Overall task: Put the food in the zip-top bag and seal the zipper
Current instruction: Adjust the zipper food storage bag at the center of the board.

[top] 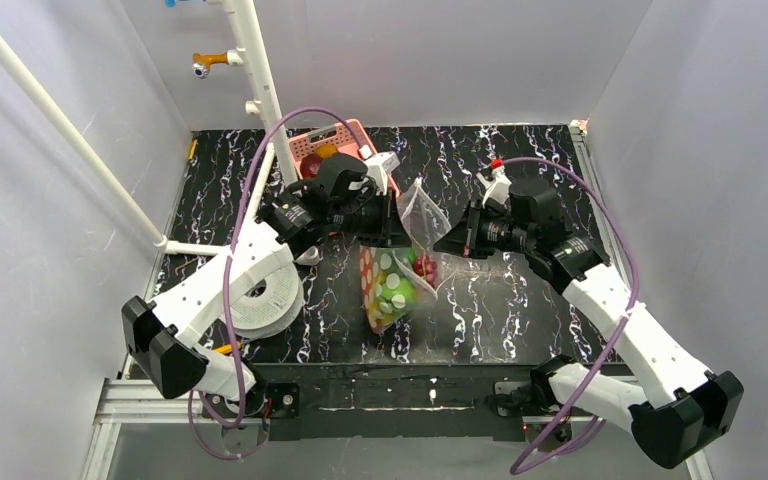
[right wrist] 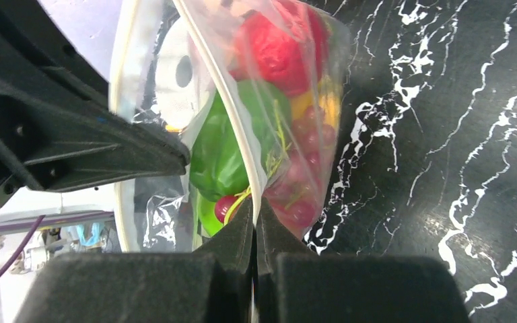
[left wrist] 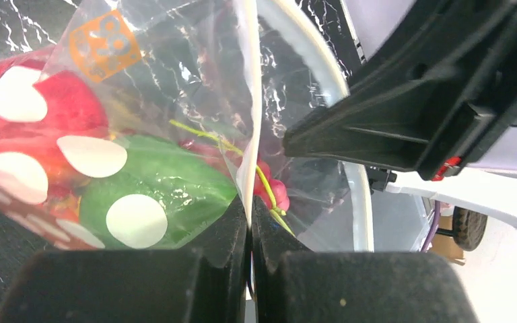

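The zip-top bag (top: 400, 285) hangs between both arms at the middle of the table, its lower end resting on the black mat. Inside it lies the food (top: 392, 290): a green piece (left wrist: 165, 178), red pieces (left wrist: 60, 108) and small red grapes (right wrist: 303, 192). My left gripper (top: 397, 238) is shut on the bag's mouth edge from the left, and in the left wrist view the zipper (left wrist: 246, 101) runs straight into its closed fingers (left wrist: 225, 232). From the right, my right gripper (top: 443, 245) is shut on the opposite edge (right wrist: 223, 94).
A pink basket (top: 332, 146) with more toy food stands at the back behind the left arm. A white ring-shaped roll (top: 260, 298) lies at the left. A white pipe frame (top: 260, 70) rises at the back left. Grey walls enclose the table.
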`<state>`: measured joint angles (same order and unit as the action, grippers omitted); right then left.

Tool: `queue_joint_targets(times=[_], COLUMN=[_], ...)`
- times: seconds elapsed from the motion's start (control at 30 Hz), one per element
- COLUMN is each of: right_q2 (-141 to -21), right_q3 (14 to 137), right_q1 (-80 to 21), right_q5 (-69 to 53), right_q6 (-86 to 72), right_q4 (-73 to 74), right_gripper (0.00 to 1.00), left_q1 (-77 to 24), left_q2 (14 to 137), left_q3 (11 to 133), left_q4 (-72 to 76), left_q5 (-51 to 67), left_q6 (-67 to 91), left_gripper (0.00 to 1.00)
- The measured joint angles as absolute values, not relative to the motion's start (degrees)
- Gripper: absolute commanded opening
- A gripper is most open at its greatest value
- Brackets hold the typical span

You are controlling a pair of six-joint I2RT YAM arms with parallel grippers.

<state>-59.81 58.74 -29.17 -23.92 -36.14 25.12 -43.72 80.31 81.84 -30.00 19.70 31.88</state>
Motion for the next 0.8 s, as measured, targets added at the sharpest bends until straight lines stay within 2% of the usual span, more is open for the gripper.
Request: queue_joint_targets(times=[0.2,0.37,0.6,0.73,0.8], right_q2=[-57.2,-59.8,-57.9,-59.4,-61.2], right_q3=[58.7,58.3,62.6,56.9,56.7], right_q1=[-29.3,-29.3,-29.3,-29.3,-29.3], right_q5=[-19.4,-17.8,-14.4,-13.8,-13.1], right_q6=[-34.9,-34.3,-32.6,-34.4,-34.3], right_q4=[27.1,27.6,32.6,29.9,29.9], right_gripper=[0.01,0.01,0.01,0.01,0.01], left_q1=[-43.7,-43.7,-43.7,-43.7,-43.7], left_q2=[84.2,87.8,87.7,87.8,90.8], left_q3=[81.0,80.2,85.0,80.9,85.4], left_q4=[-31.1,-31.4,-27.0,-28.6,-31.7], left_q5=[18.4,19.1,21.8,18.8,18.2], left_q6=[34.0,34.9,36.8,37.1,36.4], left_gripper=[0.00,0.00,0.00,0.00,0.01])
